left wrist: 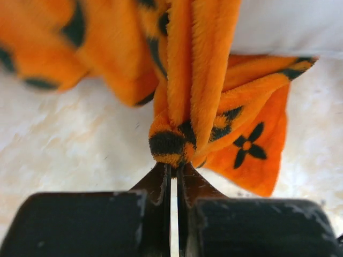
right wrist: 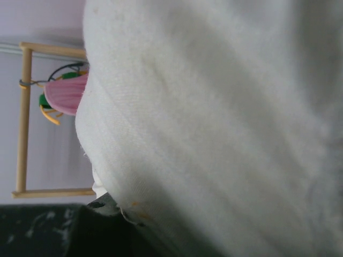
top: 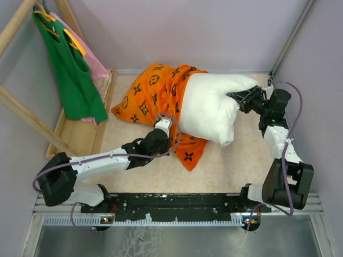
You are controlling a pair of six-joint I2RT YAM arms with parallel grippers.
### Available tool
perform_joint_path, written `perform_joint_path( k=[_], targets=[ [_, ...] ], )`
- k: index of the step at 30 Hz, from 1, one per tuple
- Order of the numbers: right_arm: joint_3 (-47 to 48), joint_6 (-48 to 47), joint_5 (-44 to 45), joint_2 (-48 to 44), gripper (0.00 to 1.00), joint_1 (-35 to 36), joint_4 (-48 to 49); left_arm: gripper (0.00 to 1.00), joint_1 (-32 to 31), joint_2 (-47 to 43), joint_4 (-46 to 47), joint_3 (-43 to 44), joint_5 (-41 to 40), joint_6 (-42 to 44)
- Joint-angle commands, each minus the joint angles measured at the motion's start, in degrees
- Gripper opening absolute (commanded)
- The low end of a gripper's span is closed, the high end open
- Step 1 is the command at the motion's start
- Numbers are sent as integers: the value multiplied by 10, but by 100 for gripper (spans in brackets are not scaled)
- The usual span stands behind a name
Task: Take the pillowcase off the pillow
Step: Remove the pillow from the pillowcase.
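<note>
Room: pale lilac walls close around a cream, marbled table [top: 236,166]; the pillow [top: 209,107] lies across the middle of it.
Pillow: white and plump, its right end and most of its middle bare.
Pillowcase [top: 155,91]: bright orange with black flower and star marks, bunched over the pillow's left end; one flap sticks out from under the pillow's near side.
Left claw [top: 163,124]: at the pillow's near-left edge, reaching in from the near side. Its wrist camera shows the two fingers drawn almost together, pinching a thick fold of the orange cloth at their tips.
Right claw [top: 238,98]: pressed against the pillow's right end, tips sunk into the white stuffing. It is clamped, not merely touching; its own camera sees little but white cloth.
Wooden rack [top: 21,115]: well to the left of the pillow, against the wall.
Green tank top [top: 72,75]: hanging on the rack, far left of the pillow.
Pink garment [top: 96,67]: hanging just behind the green one.
</note>
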Motion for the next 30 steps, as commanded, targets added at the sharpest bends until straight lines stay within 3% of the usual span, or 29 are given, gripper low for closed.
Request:
perform_joint_path(
  k=[1, 4, 5, 6, 7, 8, 9, 12, 15, 23, 30],
  targets=[
    [10, 113, -16, 5, 0, -47, 219, 0, 3, -27, -80, -61, -55, -36],
    [17, 57, -1, -2, 0, -44, 151, 2, 3, -61, -72, -77, -46, -35],
    [19, 38, 4, -3, 0, -44, 127, 16, 3, -76, -63, -76, -37, -23],
    [20, 23, 6, -3, 0, -44, 112, 42, 3, -92, -51, -75, -30, -9],
    [21, 18, 5, 0, 0, -44, 107, 77, 3, -111, -33, -77, -22, 6],
    [20, 17, -1, 3, 0, -44, 108, 95, 4, -130, -12, -81, -18, 23],
    [20, 18, -6, 6, 0, -44, 111, 99, 6, -147, 29, -86, -12, 44],
    [16, 28, -18, 7, 0, -44, 123, 100, 61, -192, 75, -75, 69, 71],
    [9, 29, -16, -2, 0, -44, 124, 100, 188, -212, 90, -46, 198, 50],
    [-16, 25, -26, -29, 0, -45, 116, 100, 374, -125, 71, 25, 261, -5],
    [-27, 14, -30, -47, 0, -45, 101, 100, 402, -5, 173, 39, 278, 37]
  ],
)
